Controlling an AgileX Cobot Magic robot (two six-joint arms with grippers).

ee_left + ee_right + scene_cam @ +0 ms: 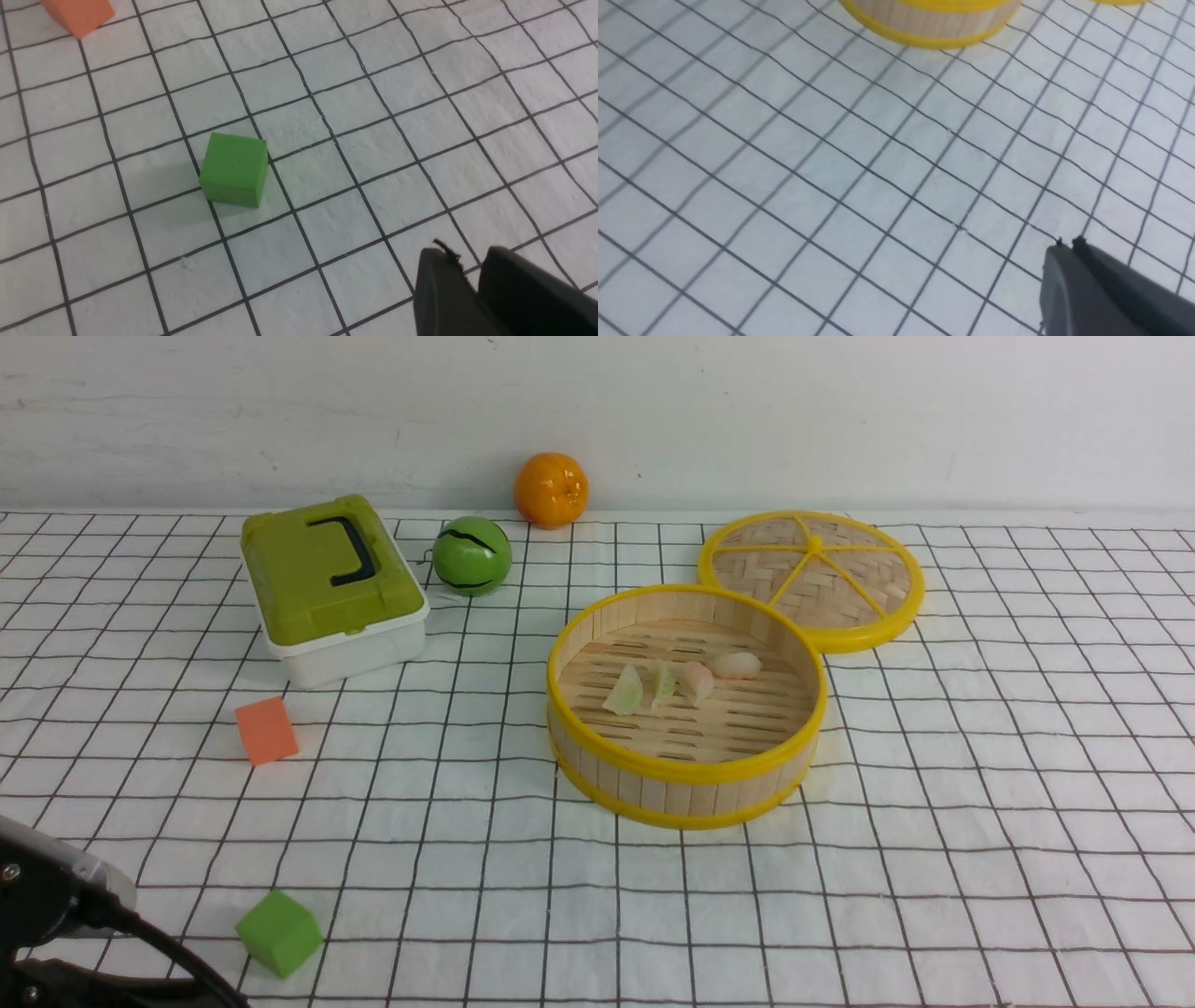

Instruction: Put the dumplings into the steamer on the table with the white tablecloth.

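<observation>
The left gripper point(467, 275) hangs low over the white tablecloth point(980, 803). Its two dark fingers are slightly apart with nothing between them, and they touch nothing. From the front only a dark bit of that arm and its cable shows at the near corner; the fingers themselves are cut off there.

A green cube point(233, 169) sits on the cloth a little ahead of this gripper. An orange cube point(77, 14) lies farther out beyond it, partly cut off in the wrist picture. Farther ahead again are a white box with a green lid point(331, 583), a green ball point(471, 555) and an orange point(551, 489) at the back of the table point(1074, 943).

The steamer point(686, 770) stands well ahead of the right gripper point(1068, 247). All four dumplings point(695, 681) lie in a row on its slotted floor. The woven lid point(812, 579) lies flat just behind it, their rims seeming to touch.

The right gripper's grey fingers are closed tip to tip, empty, above bare cloth. Its wrist picture is blurred and catches only the steamer's lower wall. The front camera misses this gripper.
</observation>
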